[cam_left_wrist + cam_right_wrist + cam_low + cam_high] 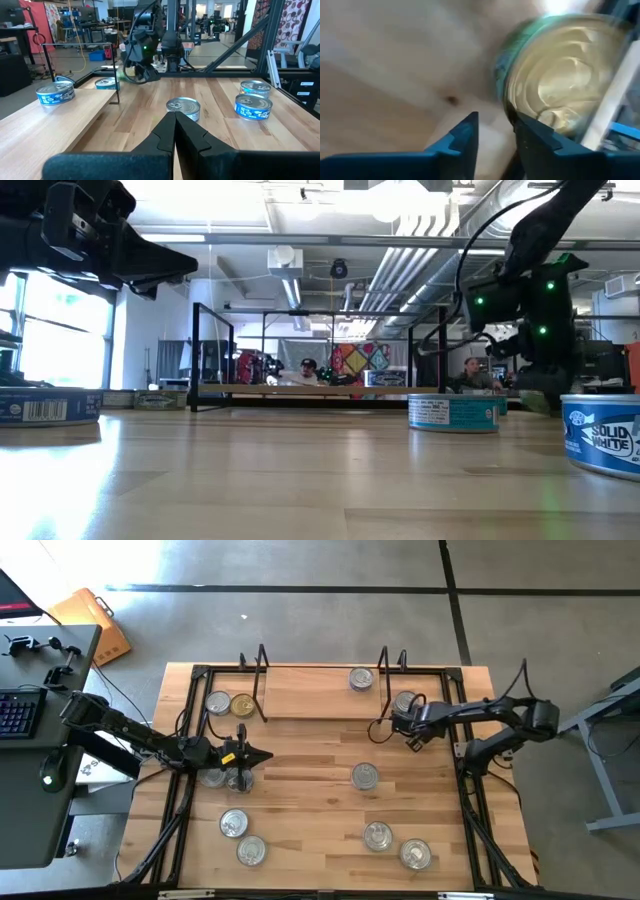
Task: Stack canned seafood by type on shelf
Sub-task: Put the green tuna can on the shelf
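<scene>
The shelf (pixel 310 690) is a light board between two black wire frames at the table's far side; one silver-topped tin (pixel 361 679) stands on it. Another tin (pixel 404 701) stands on the table just right of the shelf's right frame. My right gripper (pixel 408 732) points steeply down beside that tin (pixel 560 85), with a narrow gap between its fingers (pixel 495 120) and only bare table showing in it. My left gripper (pixel 255 755) hovers level and shut over the table's left half, touching nothing, with a tin (pixel 183 107) ahead of it. My right gripper comes from above, slanting toward the table's far side. One finger (pixel 535 137) stands right at the rim of another tin, gold-topped and green-sided. The blur keeps me from telling whether it touches the tin. The tin stands upright on the table.
A silver tin (pixel 217 702) and a gold one (pixel 242 705) stand left of the shelf. Two tins (pixel 225 778) sit under my left arm, two more (pixel 243 837) near the front left. One tin (pixel 365 776) stands mid-table, two (pixel 396 845) at the front right.
</scene>
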You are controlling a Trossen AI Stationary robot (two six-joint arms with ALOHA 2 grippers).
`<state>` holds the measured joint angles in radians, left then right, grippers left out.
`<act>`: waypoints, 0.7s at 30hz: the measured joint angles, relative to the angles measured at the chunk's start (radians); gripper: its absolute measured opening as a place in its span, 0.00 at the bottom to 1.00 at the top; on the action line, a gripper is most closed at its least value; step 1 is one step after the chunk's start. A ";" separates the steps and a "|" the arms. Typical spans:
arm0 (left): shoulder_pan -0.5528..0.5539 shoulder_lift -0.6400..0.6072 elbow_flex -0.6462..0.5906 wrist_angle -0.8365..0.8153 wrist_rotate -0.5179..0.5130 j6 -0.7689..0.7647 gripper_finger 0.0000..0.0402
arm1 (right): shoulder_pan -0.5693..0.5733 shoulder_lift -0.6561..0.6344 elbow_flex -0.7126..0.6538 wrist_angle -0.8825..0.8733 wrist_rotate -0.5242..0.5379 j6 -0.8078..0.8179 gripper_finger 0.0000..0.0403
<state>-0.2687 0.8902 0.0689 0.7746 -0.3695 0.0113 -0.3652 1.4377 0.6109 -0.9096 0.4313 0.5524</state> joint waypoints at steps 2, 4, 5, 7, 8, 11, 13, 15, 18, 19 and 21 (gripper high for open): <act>0.000 0.000 0.000 0.000 0.000 0.000 0.00 | 0.018 0.004 0.006 0.003 -0.074 0.010 0.21; 0.000 0.000 0.000 0.000 0.000 0.000 0.00 | 0.036 0.000 0.011 0.005 -0.141 0.024 0.18; 0.000 0.000 0.000 0.000 0.000 0.000 0.00 | 0.047 0.002 0.011 0.006 -0.164 0.036 0.17; 0.000 0.000 0.000 0.000 0.000 0.000 0.00 | 0.078 0.001 0.011 0.005 -0.199 0.072 0.14; 0.000 0.000 0.000 0.000 0.000 0.000 0.00 | 0.098 0.001 0.011 0.002 -0.209 0.090 0.12; 0.000 0.000 0.000 0.001 0.000 0.000 0.00 | 0.160 0.001 0.011 -0.006 -0.245 0.149 0.09; 0.000 0.000 0.000 0.001 0.000 -0.001 0.00 | 0.206 0.001 0.012 -0.008 -0.266 0.184 0.07; 0.000 0.000 0.000 0.001 0.000 -0.002 0.00 | 0.256 0.001 0.024 -0.017 -0.299 0.220 0.06; 0.000 0.000 0.000 0.002 -0.001 -0.002 0.00 | 0.324 0.001 0.069 -0.044 -0.317 0.257 0.05; 0.000 0.000 0.000 0.001 -0.001 -0.002 0.00 | 0.344 0.001 0.085 -0.056 -0.306 0.261 0.05; 0.000 0.000 0.000 0.002 -0.001 -0.003 0.00 | 0.370 0.001 0.120 -0.085 -0.267 0.281 0.05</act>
<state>-0.2687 0.8898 0.0689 0.7761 -0.3702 0.0086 0.0046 1.4391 0.7313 -0.9947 0.1639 0.8331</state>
